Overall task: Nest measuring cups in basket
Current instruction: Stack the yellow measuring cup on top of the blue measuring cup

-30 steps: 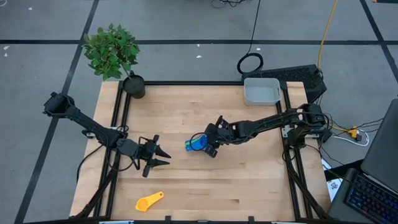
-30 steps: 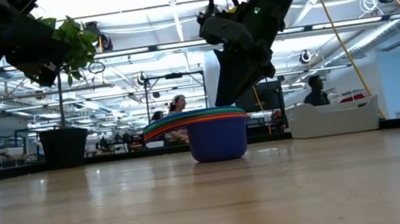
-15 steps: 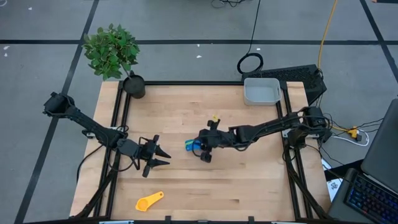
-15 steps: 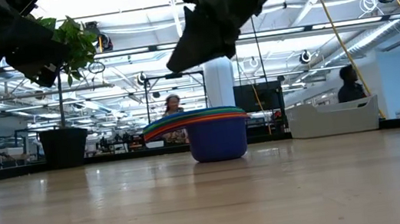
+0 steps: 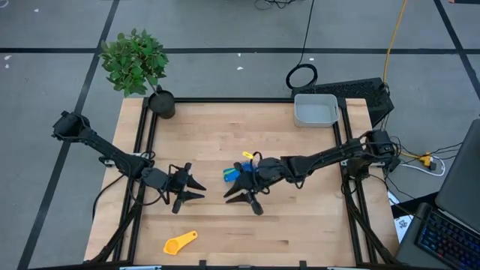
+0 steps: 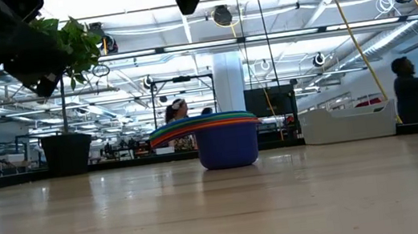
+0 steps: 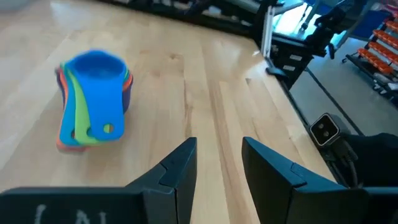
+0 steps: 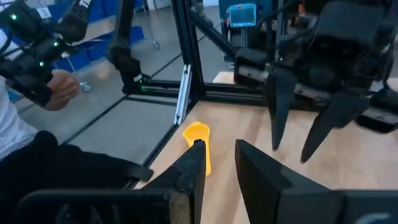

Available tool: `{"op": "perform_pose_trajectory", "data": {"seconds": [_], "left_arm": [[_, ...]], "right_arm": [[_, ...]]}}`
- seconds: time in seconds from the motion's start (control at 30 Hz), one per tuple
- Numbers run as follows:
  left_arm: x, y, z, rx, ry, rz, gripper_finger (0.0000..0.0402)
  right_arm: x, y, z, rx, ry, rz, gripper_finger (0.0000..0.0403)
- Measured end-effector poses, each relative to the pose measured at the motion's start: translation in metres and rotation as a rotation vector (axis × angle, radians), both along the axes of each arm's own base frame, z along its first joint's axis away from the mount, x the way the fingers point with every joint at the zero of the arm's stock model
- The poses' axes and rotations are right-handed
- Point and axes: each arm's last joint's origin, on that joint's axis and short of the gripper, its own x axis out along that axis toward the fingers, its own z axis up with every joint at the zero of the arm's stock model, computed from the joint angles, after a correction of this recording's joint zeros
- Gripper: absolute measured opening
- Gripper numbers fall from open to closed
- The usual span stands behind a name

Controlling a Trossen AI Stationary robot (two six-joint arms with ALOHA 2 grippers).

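The nested stack of measuring cups (image 5: 235, 173) stands on its base at mid-table, blue cup on top (image 7: 93, 93), dark blue bowl lowest (image 6: 227, 140). A lone orange cup (image 5: 180, 241) lies flat near the table's near edge, also seen past my right fingers (image 8: 198, 138). The light grey basket (image 5: 315, 111) stands at the far right corner (image 6: 347, 124). My right gripper (image 5: 244, 202) hangs open just near of the stack, raised above the table and pointing toward the near left. My left gripper (image 5: 201, 190) is open, left of the stack, facing it (image 7: 217, 162).
A potted plant (image 5: 138, 64) in a black pot (image 5: 161, 103) stands at the far left corner. Bare wood lies between the stack and the basket and along the near edge right of the orange cup. People show in the room beyond the table.
My right gripper has drawn back from the stack, risen, and swung toward the table's near left, turning toward the orange cup. The stack has stayed where it was.
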Motion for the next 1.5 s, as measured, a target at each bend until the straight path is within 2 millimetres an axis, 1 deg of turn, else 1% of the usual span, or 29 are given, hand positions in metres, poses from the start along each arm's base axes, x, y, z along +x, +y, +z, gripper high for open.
{"op": "perform_pose_trajectory", "data": {"seconds": [0.17, 0.27, 0.37, 0.53, 0.63, 0.73, 0.8, 0.93, 0.97, 1.03, 1.17, 1.27, 1.37, 1.5], "left_arm": [[-0.006, -0.004, -0.009, -0.075, 0.116, 0.014, 0.0131], [-0.013, -0.009, -0.015, -0.108, 0.201, 0.004, 0.0131], [-0.018, -0.016, -0.016, -0.140, 0.231, -0.018, 0.0131], [-0.025, -0.034, -0.007, -0.260, 0.173, -0.095, 0.0131], [-0.030, -0.044, 0.000, -0.365, 0.147, -0.137, 0.0131], [-0.033, -0.056, 0.007, -0.424, 0.147, -0.126, 0.0131], [-0.031, -0.066, 0.013, -0.447, 0.150, -0.117, 0.0131], [-0.020, -0.091, 0.023, -0.483, 0.198, -0.112, 0.0131], [-0.016, -0.097, 0.024, -0.481, 0.234, -0.109, 0.0131], [-0.010, -0.109, 0.022, -0.455, 0.371, -0.094, 0.0131], [-0.005, -0.125, 0.001, -0.380, 0.753, -0.007, 0.0131], [-0.006, -0.136, -0.016, -0.374, 0.962, -0.012, 0.0131], [-0.008, -0.146, -0.026, -0.391, 1.012, -0.023, 0.0131], [-0.011, -0.154, -0.028, -0.435, 1.017, -0.019, 0.0131]], "right_arm": [[-0.001, -0.001, -0.003, -0.022, 0.027, -0.002, 0.0080], [-0.001, 0.001, -0.005, 0.033, 0.070, -0.007, 0.0080], [-0.002, 0.007, -0.003, 0.072, 0.071, 0.000, 0.0080], [-0.002, 0.009, -0.001, -0.021, 0.004, 0.029, 0.0080], [-0.002, 0.005, -0.004, -0.075, 0.009, 0.028, 0.0080], [-0.003, -0.002, -0.010, -0.154, 0.043, 0.033, 0.0080], [-0.003, -0.008, -0.015, -0.198, 0.080, 0.022, 0.0080], [-0.004, -0.021, -0.023, -0.273, 0.159, -0.067, 0.0080], [-0.004, -0.023, -0.025, -0.286, 0.178, -0.089, 0.0080], [-0.005, -0.029, -0.027, -0.302, 0.206, -0.126, 0.0080], [-0.007, -0.036, -0.034, -0.303, 0.219, -0.147, 0.0080], [-0.010, -0.038, -0.041, -0.321, 0.227, -0.143, 0.0080], [-0.013, -0.039, -0.047, -0.347, 0.231, -0.133, 0.0080], [-0.015, -0.039, -0.051, -0.351, 0.233, -0.131, 0.0080]]}}
